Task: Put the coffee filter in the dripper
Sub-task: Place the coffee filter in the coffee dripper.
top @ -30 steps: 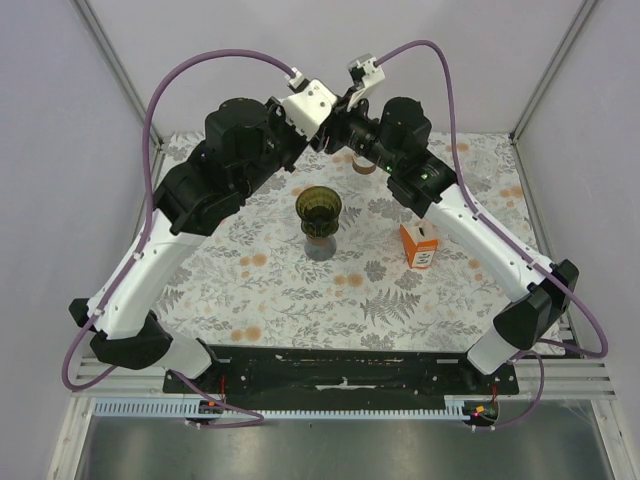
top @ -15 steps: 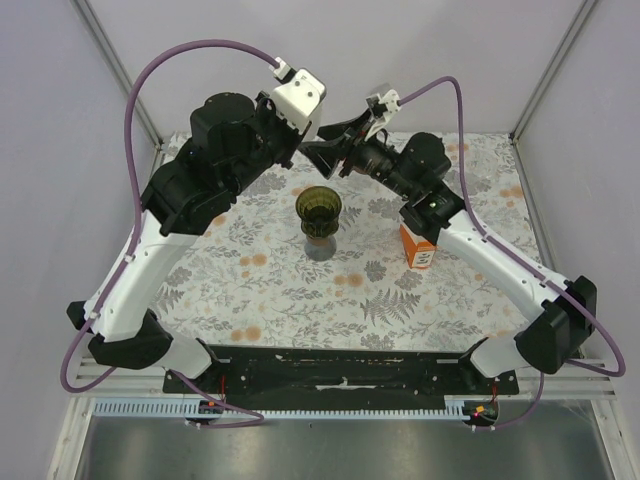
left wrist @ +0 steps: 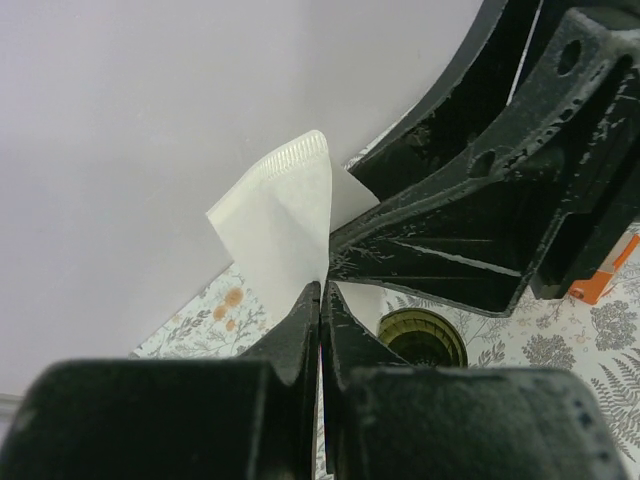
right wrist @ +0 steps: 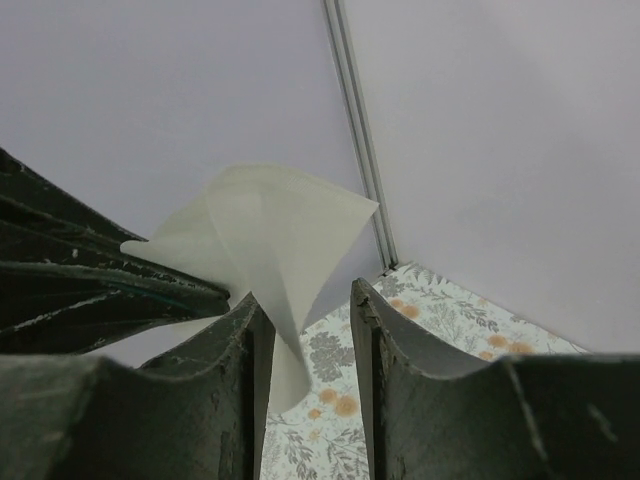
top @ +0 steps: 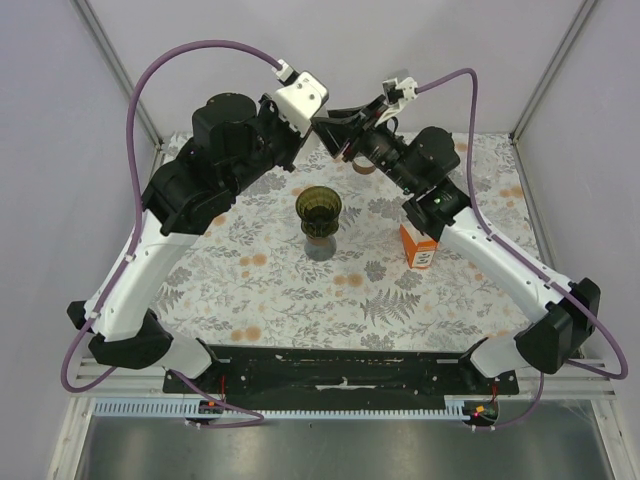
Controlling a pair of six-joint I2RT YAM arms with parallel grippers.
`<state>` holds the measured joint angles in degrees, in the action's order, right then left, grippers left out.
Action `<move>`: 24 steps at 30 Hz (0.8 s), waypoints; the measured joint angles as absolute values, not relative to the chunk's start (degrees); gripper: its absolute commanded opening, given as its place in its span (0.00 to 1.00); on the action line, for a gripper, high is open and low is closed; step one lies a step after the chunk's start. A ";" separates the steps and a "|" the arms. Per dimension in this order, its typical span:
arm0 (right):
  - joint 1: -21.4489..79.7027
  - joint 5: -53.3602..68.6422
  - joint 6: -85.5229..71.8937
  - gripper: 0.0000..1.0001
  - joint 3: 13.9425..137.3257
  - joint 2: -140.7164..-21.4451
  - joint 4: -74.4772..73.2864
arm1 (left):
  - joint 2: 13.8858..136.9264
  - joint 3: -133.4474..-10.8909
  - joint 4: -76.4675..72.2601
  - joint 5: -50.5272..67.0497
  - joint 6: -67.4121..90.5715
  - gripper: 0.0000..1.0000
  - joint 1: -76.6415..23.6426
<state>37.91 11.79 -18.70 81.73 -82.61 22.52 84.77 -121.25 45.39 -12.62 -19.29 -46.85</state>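
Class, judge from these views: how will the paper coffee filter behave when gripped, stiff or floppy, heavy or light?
Probably floppy: the coffee filter curls and folds near the right gripper. Likely very light: the left gripper holds it up by one corner.

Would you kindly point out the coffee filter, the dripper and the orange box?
coffee filter (left wrist: 280, 215), left wrist view, middle of the paper.
dripper (top: 320, 206), top external view, its green bowl.
orange box (top: 418, 244), top external view, its top face.
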 measured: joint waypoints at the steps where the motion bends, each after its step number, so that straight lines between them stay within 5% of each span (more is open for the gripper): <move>1: 37.91 11.73 -18.94 0.44 82.17 -82.98 22.55 | 84.79 -121.25 45.39 -12.47 -19.29 0.02 -46.85; 5: 38.20 11.79 -19.14 0.39 83.53 -84.34 22.50 | 85.06 -121.64 45.63 -11.94 -19.09 0.02 -46.85; 11: 38.81 10.63 -19.11 0.00 85.19 -85.30 20.69 | 86.06 -122.74 45.89 -12.40 -19.00 0.02 -46.85; 24: 37.47 5.06 -12.53 0.00 89.34 -84.47 -2.44 | 85.97 -116.05 44.69 -16.45 -21.58 0.02 -43.94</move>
<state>37.47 5.06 -12.53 89.34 -84.47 -2.44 85.97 -116.05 44.69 -16.45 -21.58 -43.94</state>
